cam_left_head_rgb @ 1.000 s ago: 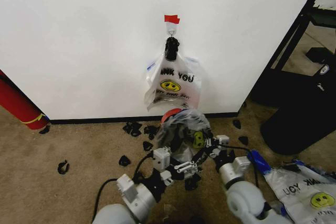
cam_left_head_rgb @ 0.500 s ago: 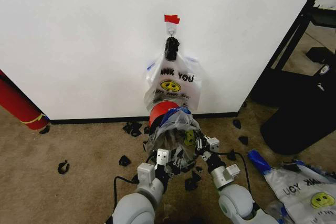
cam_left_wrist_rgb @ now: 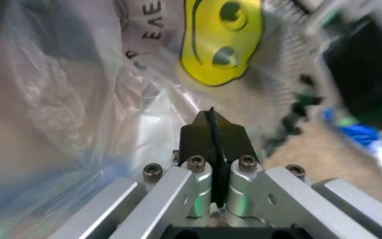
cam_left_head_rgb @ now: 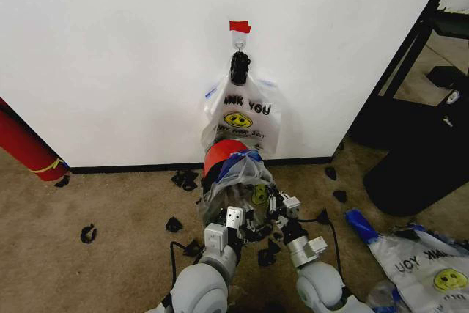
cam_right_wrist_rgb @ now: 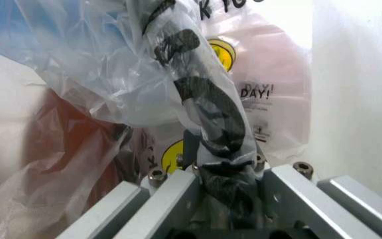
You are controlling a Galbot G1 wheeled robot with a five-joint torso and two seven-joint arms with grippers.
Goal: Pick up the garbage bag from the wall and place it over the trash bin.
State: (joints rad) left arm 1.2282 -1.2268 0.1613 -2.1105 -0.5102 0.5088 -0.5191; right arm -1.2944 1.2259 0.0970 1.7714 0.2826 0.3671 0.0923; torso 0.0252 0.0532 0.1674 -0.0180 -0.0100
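Both arms have drawn closer together and pushed toward the wall (cam_left_head_rgb: pixel 110 56) over the last second, carrying the bag (cam_left_head_rgb: pixel 238 181) with them. It lay lower and nearer the robot a second ago, with little red showing above it; now it sits at the foot of the wall, directly below the hook (cam_left_head_rgb: pixel 239 42), draped over the bin (cam_left_head_rgb: pixel 223 155), whose red base stands out above the plastic. That suggests the bin lies tilted or on its side, though the plastic hides how it rests.

The left gripper (cam_left_wrist_rgb: pixel 212 132) has its jaws pressed together, pinching thin film beside the yellow smiley. The right gripper (cam_right_wrist_rgb: pixel 221 149) clamps a twisted black-printed fold of the bag. In the head view both sit at the bag's near edge, just beside each other.

Judged from this, the bag is being pulled over the bin but is bunched, not yet seated round the rim; how far the mouth has gone on cannot be told.

Another bag (cam_left_head_rgb: pixel 240 116) hangs from the hook, under a piece of red tape (cam_left_head_rgb: pixel 239 26), just above the bin. The floor is brown carpet (cam_left_head_rgb: pixel 110 210) strewn with black scraps near the baseboard. A red roll (cam_left_head_rgb: pixel 26 144) leans well to the left of the hook; a large black container (cam_left_head_rgb: pixel 421 163) and a dark rack stand well to the right, with a third bag (cam_left_head_rgb: pixel 429 265) on the carpet before them.
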